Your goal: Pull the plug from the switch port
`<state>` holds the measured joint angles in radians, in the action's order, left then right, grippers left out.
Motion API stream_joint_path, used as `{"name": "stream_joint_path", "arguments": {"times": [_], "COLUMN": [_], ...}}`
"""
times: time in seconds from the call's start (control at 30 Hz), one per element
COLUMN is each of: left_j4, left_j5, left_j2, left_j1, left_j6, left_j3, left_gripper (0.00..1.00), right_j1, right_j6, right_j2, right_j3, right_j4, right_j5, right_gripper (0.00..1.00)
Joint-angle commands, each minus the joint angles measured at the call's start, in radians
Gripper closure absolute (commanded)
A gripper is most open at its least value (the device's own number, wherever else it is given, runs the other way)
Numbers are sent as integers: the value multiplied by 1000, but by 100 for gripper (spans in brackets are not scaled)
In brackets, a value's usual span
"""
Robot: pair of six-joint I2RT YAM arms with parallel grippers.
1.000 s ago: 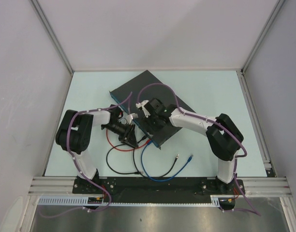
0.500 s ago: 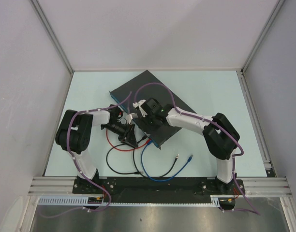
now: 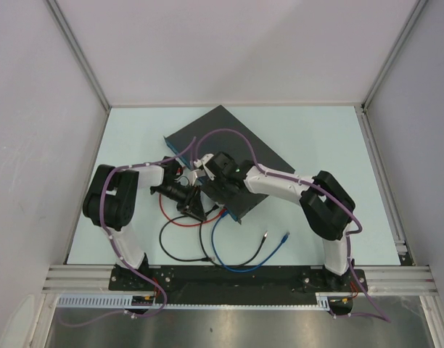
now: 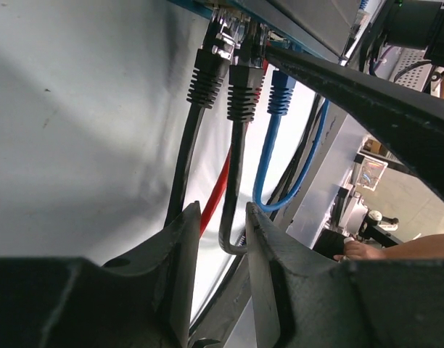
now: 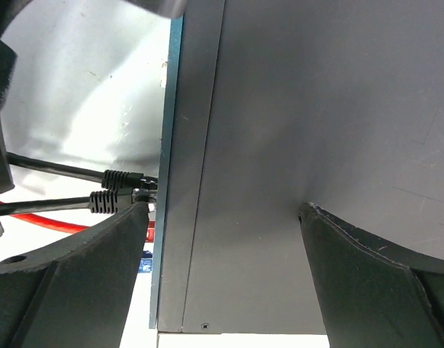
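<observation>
The switch [image 3: 233, 148] lies askew mid-table, its teal socket edge [image 5: 166, 145] facing the left arm. In the left wrist view two black plugs [image 4: 207, 72] [image 4: 244, 90] and a blue plug [image 4: 280, 90] sit in sockets side by side, a red cable [image 4: 215, 199] behind them. My left gripper [image 4: 222, 210] is just below them, fingers a narrow gap apart. The middle black plug's cable runs down into that gap; I see no grip. My right gripper [image 5: 222, 210] spreads wide open over the switch's top [image 5: 316, 109], one finger by the plugs [image 5: 124, 176].
Black, red [image 3: 180, 223] and blue [image 3: 220, 246] cables loop on the table between the arm bases. Two loose cable ends, one black [image 3: 266, 234] and one blue [image 3: 285, 236], lie at the front right. Grey walls close in the table on three sides.
My right gripper has shifted slightly left over the switch top toward the socket edge. The left gripper and the plugs have stayed put.
</observation>
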<state>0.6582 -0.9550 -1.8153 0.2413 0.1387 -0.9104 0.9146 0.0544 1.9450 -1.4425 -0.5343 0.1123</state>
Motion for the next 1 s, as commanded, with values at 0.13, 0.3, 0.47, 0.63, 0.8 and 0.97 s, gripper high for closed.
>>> {"name": "stream_joint_path", "arguments": {"times": [0.13, 0.3, 0.47, 0.63, 0.8, 0.97], "left_j4": [-29, -29, -28, -37, -32, -48], "left_j5": [-27, -47, -51, -30, -42, -71], "left_j2": [-15, -21, -19, -32, -71, -84], "left_j1": [-19, -22, -23, -25, -23, -22], "left_j6": [9, 16, 21, 12, 13, 13], "left_j3": [2, 2, 5, 4, -12, -18], "left_gripper": [63, 65, 67, 61, 61, 75], "right_j1": [12, 20, 20, 20, 20, 18], "right_j6": [22, 38, 36, 47, 50, 59], "right_j2": [60, 74, 75, 69, 68, 63], "right_j3": [-9, -9, -9, -9, -9, -9], "right_j4": [-1, 5, 2, 7, 11, 11], "right_j5": [53, 82, 79, 81, 82, 86], "right_gripper": [11, 12, 12, 12, 11, 11]}}
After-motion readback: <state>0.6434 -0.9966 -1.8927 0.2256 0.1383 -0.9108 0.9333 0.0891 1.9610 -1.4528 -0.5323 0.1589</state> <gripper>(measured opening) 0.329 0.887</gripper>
